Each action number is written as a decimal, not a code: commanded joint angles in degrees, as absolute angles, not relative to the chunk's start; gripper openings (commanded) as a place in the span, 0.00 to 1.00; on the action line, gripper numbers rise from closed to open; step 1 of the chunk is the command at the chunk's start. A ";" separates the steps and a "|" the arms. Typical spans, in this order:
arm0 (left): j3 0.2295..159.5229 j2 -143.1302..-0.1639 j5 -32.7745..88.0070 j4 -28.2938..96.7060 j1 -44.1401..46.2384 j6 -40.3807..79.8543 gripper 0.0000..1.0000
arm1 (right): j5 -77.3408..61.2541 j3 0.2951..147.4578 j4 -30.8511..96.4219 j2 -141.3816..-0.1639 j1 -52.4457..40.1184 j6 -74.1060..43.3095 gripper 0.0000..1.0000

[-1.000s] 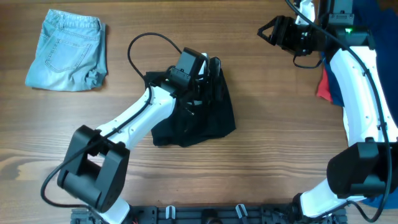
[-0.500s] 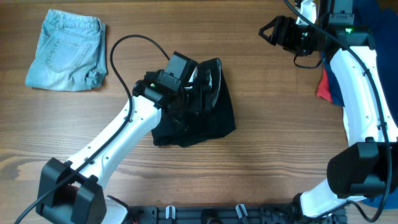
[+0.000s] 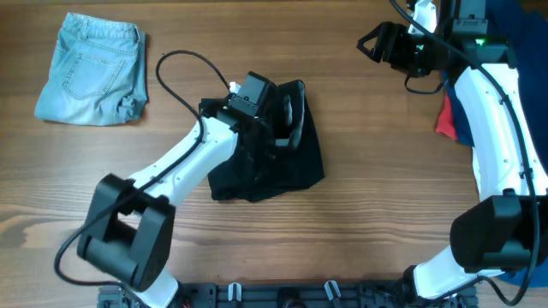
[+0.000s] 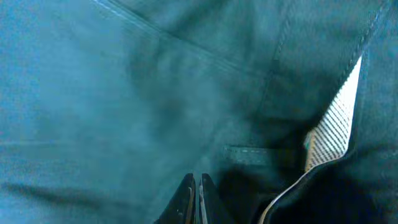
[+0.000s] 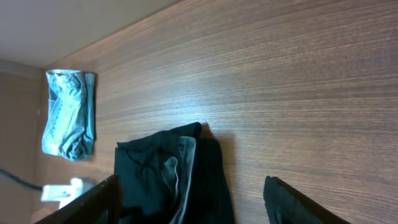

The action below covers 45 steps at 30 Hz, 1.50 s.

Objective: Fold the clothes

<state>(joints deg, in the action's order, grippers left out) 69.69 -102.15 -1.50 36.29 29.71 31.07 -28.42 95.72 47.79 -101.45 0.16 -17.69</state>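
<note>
The clothes, a pair of black shorts, lie crumpled at mid-table; in the right wrist view the black shorts show a paler inner fold. My left gripper is above their upper part. In the left wrist view this gripper is shut, its tips above the dark cloth beside the pale striped waistband lining. My right gripper hovers open at the far right, well away from the shorts. Nothing is between the fingers of the right gripper.
Folded light-blue denim shorts lie at the far left corner, also seen as the denim shorts from the right wrist. A heap of red and blue cloth sits at the right edge behind the right arm. The left arm's cable loops above the table.
My left gripper has closed from wide open above the black cloth, and its arm has shifted slightly. The right arm has stayed in place.
</note>
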 commanded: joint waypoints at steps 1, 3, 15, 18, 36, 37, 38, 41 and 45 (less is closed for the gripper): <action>70.08 -104.18 6.94 33.30 32.88 32.38 0.04 | -27.68 95.50 47.81 -102.06 0.03 -16.53 0.75; 70.08 -104.40 6.02 32.45 35.09 32.40 0.04 | -26.92 95.48 47.86 -102.06 0.03 -16.58 0.76; 69.54 -109.47 1.37 29.89 44.40 35.00 0.04 | -26.35 95.13 48.12 -102.54 0.03 -16.51 0.78; 69.54 -111.70 1.39 28.75 44.27 35.64 0.07 | -26.35 95.13 48.29 -102.54 0.03 -16.49 0.78; 69.71 -112.18 -12.95 38.02 24.73 16.86 0.31 | -26.33 95.13 48.51 -102.54 0.03 -16.29 0.78; 70.35 -112.07 -14.02 38.00 23.55 16.67 0.37 | -26.35 95.13 48.51 -102.54 0.03 -16.25 0.78; 72.42 -111.66 -13.04 39.66 22.09 16.67 0.42 | -26.35 95.13 48.49 -102.54 0.03 -16.25 0.79; 78.56 -109.95 -10.94 45.10 20.34 16.69 0.53 | -26.35 95.13 48.25 -102.54 0.03 -16.25 0.79; 85.82 -107.83 -8.32 47.90 20.80 16.71 0.86 | -26.35 95.13 47.90 -102.54 0.03 -16.25 0.79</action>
